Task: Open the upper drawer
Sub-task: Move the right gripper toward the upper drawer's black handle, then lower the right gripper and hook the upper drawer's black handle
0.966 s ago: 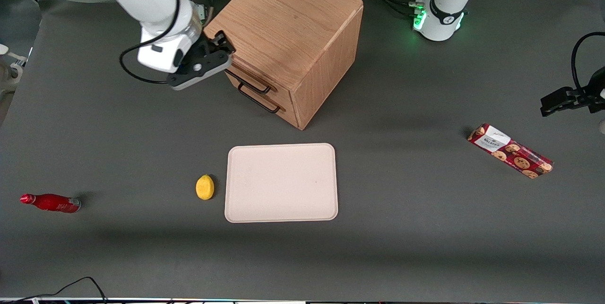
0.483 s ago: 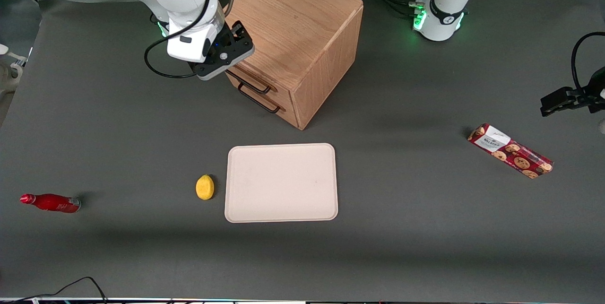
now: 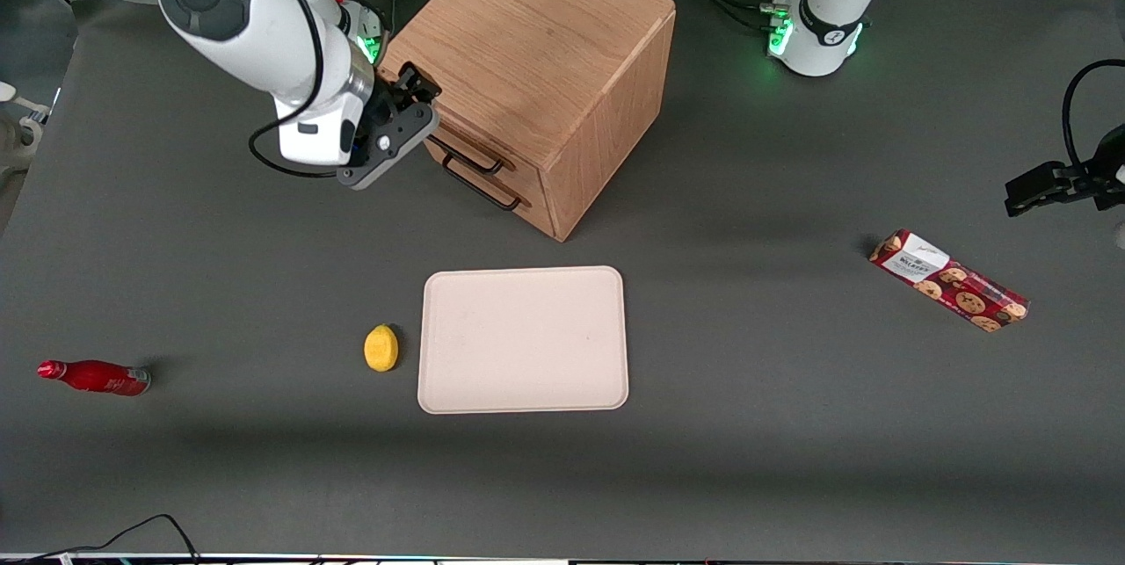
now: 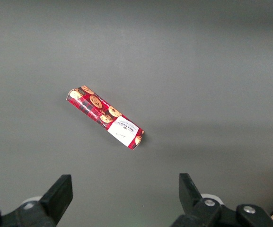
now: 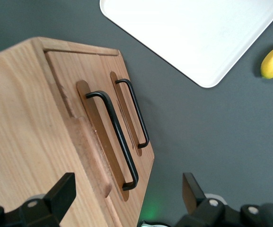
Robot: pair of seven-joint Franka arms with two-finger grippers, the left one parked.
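Just beside the gripper [image 3: 420,89], black matt plastic with fingers spread: oak cabinet [image 3: 545,64] of grained, satin wood; upper drawer [image 5: 94,142] in the same wood, with thin black metal handle [image 5: 118,137]; farther off, smooth matt tray [image 3: 524,338]

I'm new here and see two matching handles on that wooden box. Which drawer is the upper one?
Find the oak cabinet, the biggest thing on the table, with the open gripper beside its front. That front carries two black bar handles; the upper drawer is the one nearer the cabinet's top, above the lower drawer, and it is closed.
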